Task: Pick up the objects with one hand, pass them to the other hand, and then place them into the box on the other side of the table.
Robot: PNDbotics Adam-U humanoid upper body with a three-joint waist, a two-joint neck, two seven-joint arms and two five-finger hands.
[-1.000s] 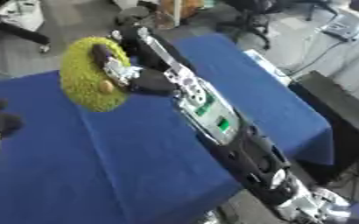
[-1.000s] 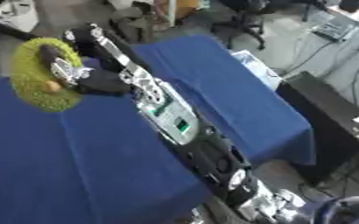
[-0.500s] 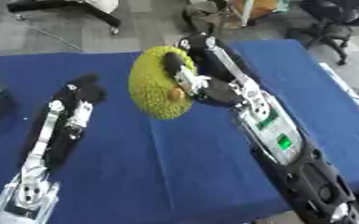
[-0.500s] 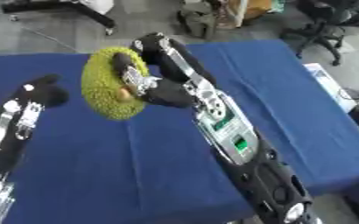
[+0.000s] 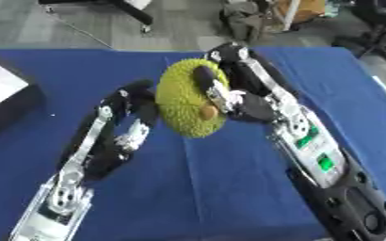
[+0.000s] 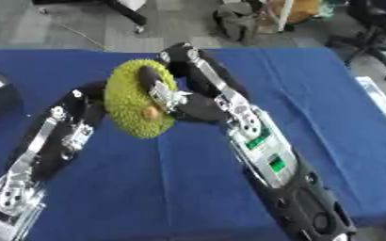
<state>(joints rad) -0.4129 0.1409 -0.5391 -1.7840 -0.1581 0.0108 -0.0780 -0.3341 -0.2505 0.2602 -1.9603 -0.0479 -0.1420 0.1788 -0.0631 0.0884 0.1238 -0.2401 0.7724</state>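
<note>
The right hand (image 5: 229, 96) grips the bumpy green fruit (image 5: 188, 104) (round, with a brown spot) above the blue counter (image 5: 221, 197). The left hand (image 5: 134, 101) sits just beside the fruit, fingers relaxed, not around it.

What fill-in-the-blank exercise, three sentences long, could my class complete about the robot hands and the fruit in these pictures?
1. The spiky yellow-green fruit is held by the robot's ____ robot hand.
2. The left robot hand reaches up to the fruit from the view's ____ side.
3. The cloth on the table is ____ in colour.

Missing words: right; left; blue
</note>
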